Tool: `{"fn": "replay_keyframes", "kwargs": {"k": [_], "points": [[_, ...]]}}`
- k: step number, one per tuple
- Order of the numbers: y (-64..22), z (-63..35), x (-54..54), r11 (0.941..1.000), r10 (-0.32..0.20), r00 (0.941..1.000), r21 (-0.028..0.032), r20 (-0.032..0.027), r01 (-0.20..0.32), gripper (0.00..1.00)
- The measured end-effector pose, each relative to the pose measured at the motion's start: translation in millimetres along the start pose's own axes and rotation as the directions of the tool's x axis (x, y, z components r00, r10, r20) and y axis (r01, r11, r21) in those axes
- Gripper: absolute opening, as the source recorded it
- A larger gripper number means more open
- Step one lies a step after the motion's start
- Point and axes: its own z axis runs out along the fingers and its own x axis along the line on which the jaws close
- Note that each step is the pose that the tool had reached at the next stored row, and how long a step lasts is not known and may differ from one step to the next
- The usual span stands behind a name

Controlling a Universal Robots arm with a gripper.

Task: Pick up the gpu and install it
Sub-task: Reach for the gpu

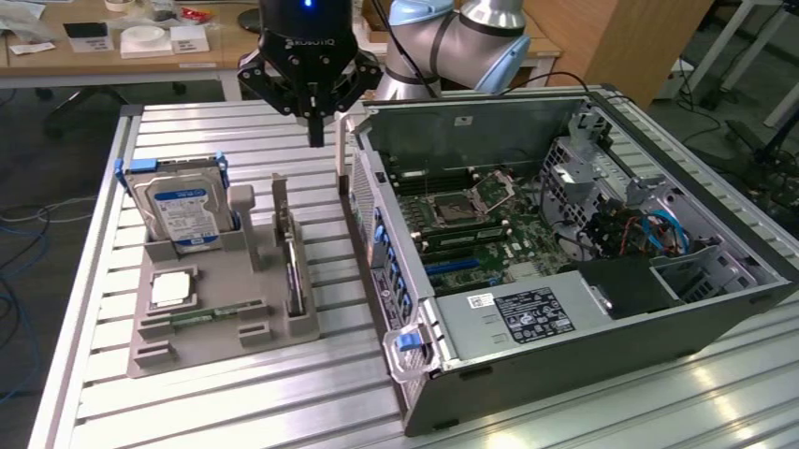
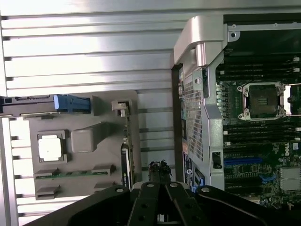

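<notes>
Exterior view: the gripper (image 1: pixel 316 137) hangs with its jaws pressed together, gripping no object, fingertips pointing down. It sits above the slatted metal table (image 1: pixel 250 398), over the strip between the grey holder tray (image 1: pixel 238 351) and the open computer case (image 1: pixel 500 112).

Wrist view: the closed gripper (image 2: pixel 159 168) appears over the same strip, just beside the tray's edge nearest the case.

The gpu (image 1: pixel 288 253) stands on its long edge in a slot of the tray, on the side facing the case, below the gripper and apart from it. In the wrist view the gpu (image 2: pixel 125 150) shows edge-on as a thin dark strip.

Other items on the tray: a hard drive (image 1: pixel 187 210) with a blue-white label, upright in a blue-framed cradle at the far end; a processor (image 1: pixel 171 290) lying flat; a narrow green memory stick (image 1: pixel 206 315) lying in its slot.

The case lies on its side, panel off, with the motherboard (image 1: pixel 474 220) exposed.
</notes>
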Motion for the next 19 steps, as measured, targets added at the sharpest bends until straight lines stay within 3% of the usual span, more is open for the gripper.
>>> {"fn": "replay_keyframes", "kwargs": {"k": [19], "points": [[-3.0, -0.4, 10.5, 1.0000, 0.000, 1.0000, 0.0000, 0.0000, 0.000, 0.11]]}}
